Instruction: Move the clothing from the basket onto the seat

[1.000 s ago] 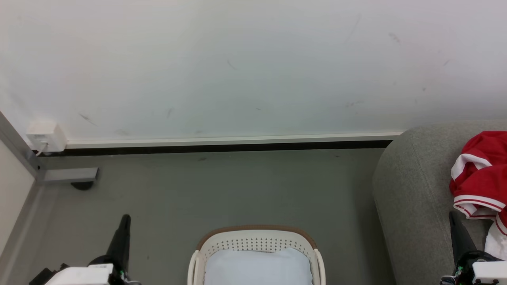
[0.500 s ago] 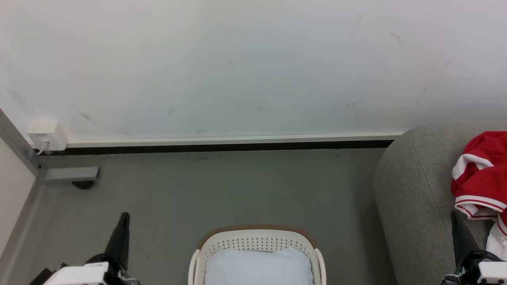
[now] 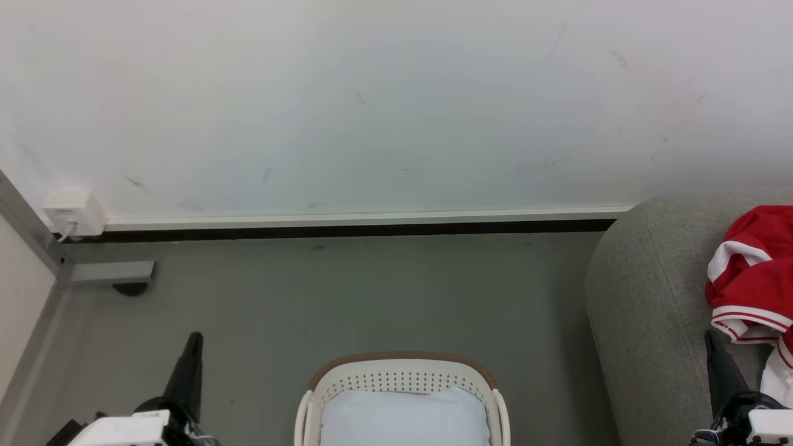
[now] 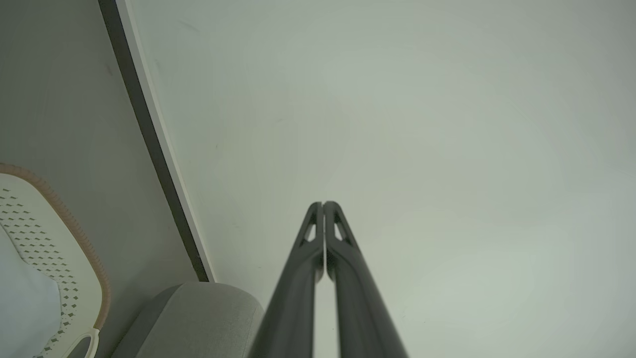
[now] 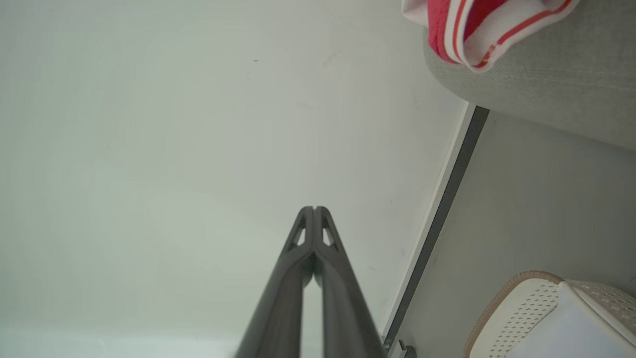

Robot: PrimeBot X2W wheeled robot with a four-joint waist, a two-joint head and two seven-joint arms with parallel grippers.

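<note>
Since the head view matches the one from half a second ago almost exactly, and differs from the one a second back only by a slight drift of the whole picture (the camera's doing, not the objects'), the scene has settled. The left gripper [image 3: 196, 339] sits low at the lower left over the grey floor [image 3: 372, 291], and its own wrist view shows the two dark fingers pressed together with nothing between them. The right gripper [image 3: 712, 339] hangs in the air at the lower right in front of the seat [image 3: 644, 310], its fingers likewise closed on nothing. The red-and-white clothing [image 3: 753, 272] lies bunched on top of the seat, a striped hem just beyond the right fingertips but apart from them. The laundry basket [image 3: 403, 357] stands on the floor between the arms, well apart from the seat, and what can be seen of its inside holds just the pale blue-white pad [image 3: 403, 418]; its near end is cut off by the picture's edge. With both arms idle and no red left in the visible part of the basket, the transfer looks finished.
</note>
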